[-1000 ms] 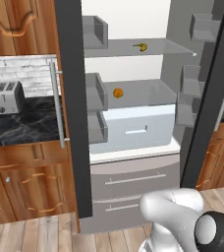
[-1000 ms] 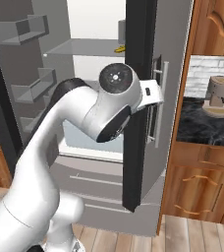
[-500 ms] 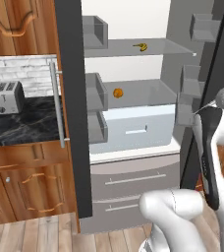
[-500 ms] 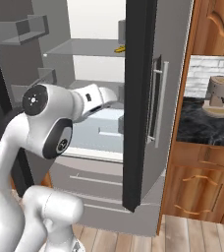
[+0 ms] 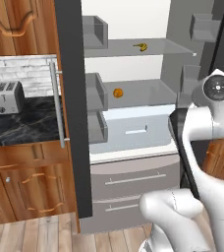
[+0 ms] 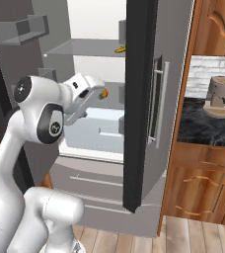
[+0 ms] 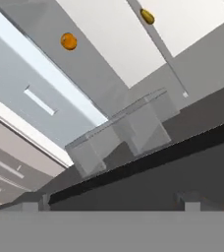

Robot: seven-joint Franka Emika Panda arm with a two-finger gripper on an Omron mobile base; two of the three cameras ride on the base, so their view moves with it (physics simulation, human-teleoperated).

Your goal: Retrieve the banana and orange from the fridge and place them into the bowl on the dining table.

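With both doors swung open, the fridge (image 5: 133, 162) shows a white interior, grey shelves and two lower drawers. Banana (image 5: 141, 47): small, yellow, elongated, dark-ended; lies on the upper shelf (image 5: 158, 49). Orange (image 5: 118, 92): plain round bright ball; sits on the middle shelf, above the pale crisper drawer (image 5: 133, 130). Gripper (image 6: 87, 96): raised before the open compartment, apart from both fruits; jaws' spread cannot be told. Toaster (image 5: 7, 96): on the black desk to the left.

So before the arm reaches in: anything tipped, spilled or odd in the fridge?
Nothing stands out. The banana lies on the upper shelf, the orange sits on the shelf below, both fridge drawers closed.
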